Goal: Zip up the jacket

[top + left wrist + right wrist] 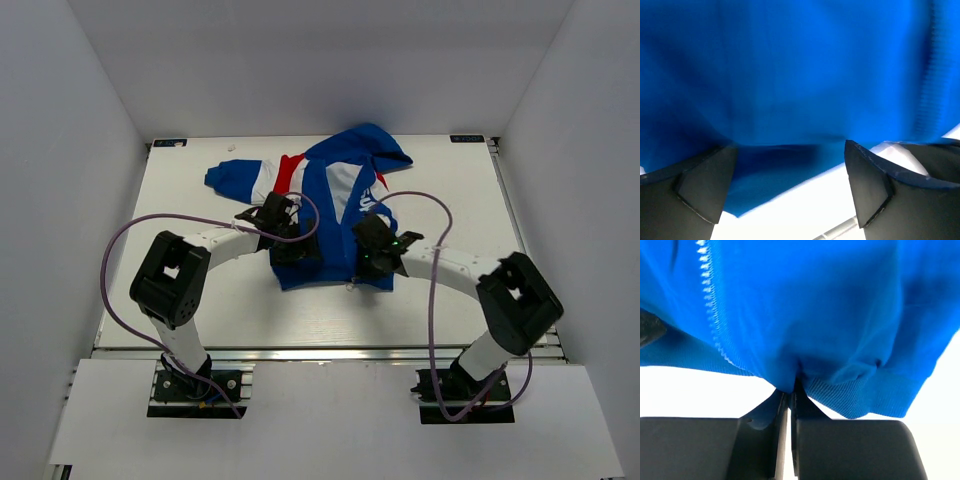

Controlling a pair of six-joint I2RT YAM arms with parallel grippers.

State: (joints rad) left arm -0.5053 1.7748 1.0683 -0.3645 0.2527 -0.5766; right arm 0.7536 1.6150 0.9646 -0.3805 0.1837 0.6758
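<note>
Right gripper [790, 396] clamps royal-blue hooded fabric jacket [830, 305] at hem; white zipper teeth [710, 305] rise upper left; left gripper [790, 146] gapes.

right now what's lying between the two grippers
The blue lower front of the jacket lies between left gripper and right gripper, shown in the top view.

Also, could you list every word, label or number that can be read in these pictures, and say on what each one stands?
No text can be read here.
White marks on the jacket chest: possibly lettering, too small and partly covered to read.
Left corner tag and right corner tag, at the far edge of the table: too small to read.
Both wrist views: only blue fabric, no text.
</note>
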